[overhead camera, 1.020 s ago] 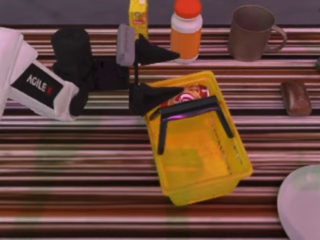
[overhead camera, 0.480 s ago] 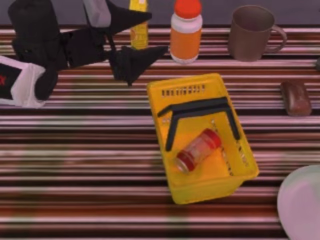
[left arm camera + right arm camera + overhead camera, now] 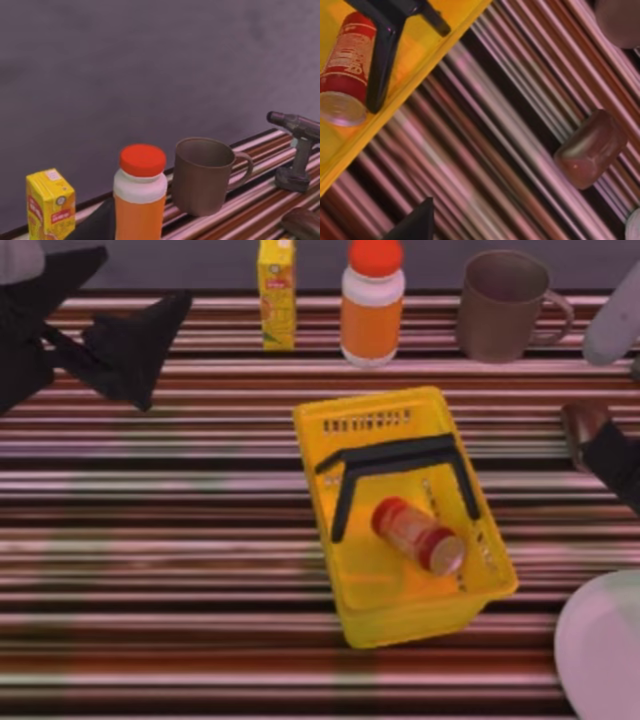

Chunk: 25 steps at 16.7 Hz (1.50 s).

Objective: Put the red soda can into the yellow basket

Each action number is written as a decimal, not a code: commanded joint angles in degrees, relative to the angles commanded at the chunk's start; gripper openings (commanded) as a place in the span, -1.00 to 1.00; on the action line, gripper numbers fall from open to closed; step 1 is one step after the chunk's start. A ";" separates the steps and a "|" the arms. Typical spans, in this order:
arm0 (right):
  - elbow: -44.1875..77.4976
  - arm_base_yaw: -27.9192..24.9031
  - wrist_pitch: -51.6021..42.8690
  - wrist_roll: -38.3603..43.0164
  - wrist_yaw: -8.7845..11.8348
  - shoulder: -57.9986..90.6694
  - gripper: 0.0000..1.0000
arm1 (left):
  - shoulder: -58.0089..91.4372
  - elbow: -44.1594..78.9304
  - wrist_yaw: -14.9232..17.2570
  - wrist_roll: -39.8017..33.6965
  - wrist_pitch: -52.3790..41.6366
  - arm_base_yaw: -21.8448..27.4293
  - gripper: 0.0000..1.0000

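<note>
Red soda can [image 3: 418, 535]: lying on its side on the floor of the yellow basket [image 3: 345, 420], just past the folded black handles [image 3: 395, 458], silver end toward 4 o'clock; also seen in the right wrist view [image 3: 347, 62]. Yellow basket: centre of the striped table [image 3: 150, 540], long axis running roughly 11 to 5 o'clock. Left gripper [image 3: 95, 300]: at the table's 10 o'clock corner, well apart from the basket, fingers spread and holding nothing. Right gripper [image 3: 615, 455]: entering at the 3 o'clock edge, just over a brown block [image 3: 580, 425]; finger state cannot be told. Back row at 12 o'clock: yellow juice carton [image 3: 277, 290], orange bottle [image 3: 373, 305] with red cap, brown mug [image 3: 505, 305]. Drill [image 3: 295, 150]: beyond the mug, in the left wrist view.
</note>
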State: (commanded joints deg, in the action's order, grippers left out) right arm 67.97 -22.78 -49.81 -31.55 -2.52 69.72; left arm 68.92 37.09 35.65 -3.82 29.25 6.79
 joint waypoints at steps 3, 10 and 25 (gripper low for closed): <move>19.02 -5.73 -12.81 -8.06 -0.64 19.75 1.00 | -19.76 -10.46 -9.66 -0.24 -8.98 -2.41 1.00; 53.47 -16.16 -35.20 -22.66 -2.06 54.46 1.00 | -57.84 -30.54 -28.72 2.02 -24.75 -6.65 1.00; 58.46 -19.38 -37.61 -27.52 -2.77 62.44 1.00 | -68.92 -37.09 -35.65 3.82 -29.25 -7.93 1.00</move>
State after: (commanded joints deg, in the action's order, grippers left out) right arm 126.43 -42.16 -87.42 -59.07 -5.29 132.16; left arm 0.00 0.00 0.00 0.00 0.00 -1.15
